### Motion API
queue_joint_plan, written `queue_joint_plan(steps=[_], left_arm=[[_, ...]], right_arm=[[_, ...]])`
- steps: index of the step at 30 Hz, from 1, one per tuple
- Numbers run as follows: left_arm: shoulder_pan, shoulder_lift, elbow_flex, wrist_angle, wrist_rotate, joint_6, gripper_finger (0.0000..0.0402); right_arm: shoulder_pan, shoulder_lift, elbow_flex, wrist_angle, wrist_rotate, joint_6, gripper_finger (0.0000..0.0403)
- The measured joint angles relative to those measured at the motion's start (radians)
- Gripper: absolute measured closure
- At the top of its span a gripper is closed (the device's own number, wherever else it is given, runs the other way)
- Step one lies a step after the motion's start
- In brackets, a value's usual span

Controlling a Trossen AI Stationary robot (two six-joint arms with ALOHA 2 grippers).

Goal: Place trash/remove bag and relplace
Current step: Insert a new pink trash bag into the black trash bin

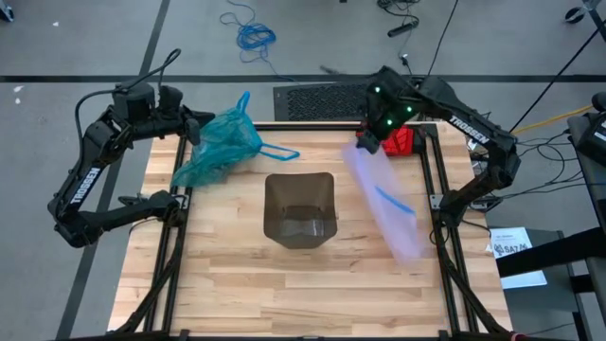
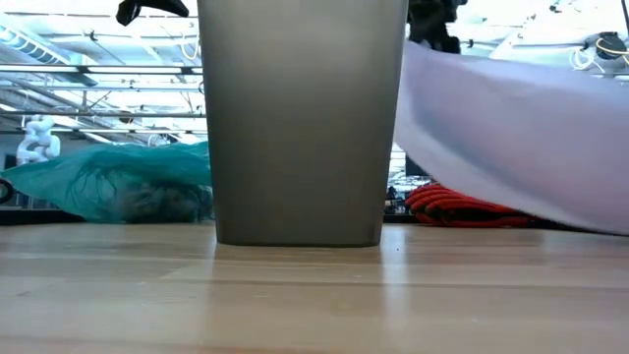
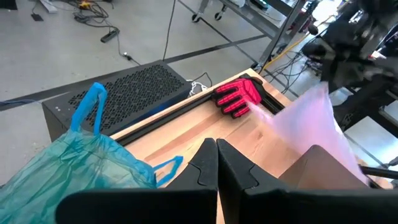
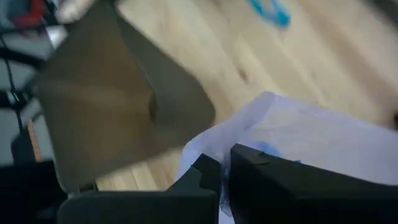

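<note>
Tabletop [image 1: 237,284] is pale wood planks, butcher-block grain, framed by black rails. Near the middle stands the bin [image 1: 300,210], smooth grey-brown plastic, tapered, rounded-square mouth, upright, no liner in it; in the low view it fills the centre as a plain matte wall [image 2: 300,118].

Right of the bin the pink bag [image 1: 383,199] hangs as a long, thin, translucent lilac sheet with a blue edge streak, stretched from the right pincer [image 1: 371,133] down toward the tabletop's right side. It is blurred. The right wrist view shows the right pincer [image 4: 221,180] clamped shut on a pinch of that film [image 4: 298,137], with the bin [image 4: 106,99] just beyond.

Left of the bin, toward the far-left corner, the teal bag [image 1: 220,144] lies slumped on the tabletop: crinkly translucent blue-green plastic, bunched, with bright blue drawstring loops sticking out. It looks full, with dark lumps showing through the film in the low view [image 2: 118,182]; what they are I cannot tell.

Left pincer [image 1: 194,121] is high in the air, well above the teal bag, fingers pressed together, nothing between them in the left wrist view [image 3: 216,165].

At the far-right corner lies a glove [image 1: 398,140], red with black, ribbed fingers [image 3: 239,96].
</note>
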Motion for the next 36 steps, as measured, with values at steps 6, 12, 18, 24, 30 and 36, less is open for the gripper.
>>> queue_joint_plan(steps=[6,12,18,24,30,36], left_arm=[[0.0,0.007,0.0,0.026,0.08,-0.002,0.0402],[0.0,0.039,0.0,0.181,0.228,-0.028,0.0401],[-0.022,0.083,0.0,0.376,0.294,-0.044,0.037],[-0.074,0.121,0.0,0.533,0.357,-0.07,0.0297],[-0.14,0.161,0.0,0.613,0.385,-0.088,0.0237],[-0.191,0.179,0.0,0.708,0.386,-0.088,0.0219]], right_arm=[[0.006,0.0,0.058,0.194,-0.003,0.05,0.0403],[0.047,0.0,0.061,0.368,-0.035,0.036,0.0403],[0.102,0.0,0.061,0.533,-0.034,0.029,0.0403],[0.139,0.0,0.061,0.687,-0.057,0.049,0.0403],[0.149,0.0,0.104,0.823,-0.124,0.107,0.0403],[0.15,0.0,0.227,0.839,-0.136,0.127,0.0403]])
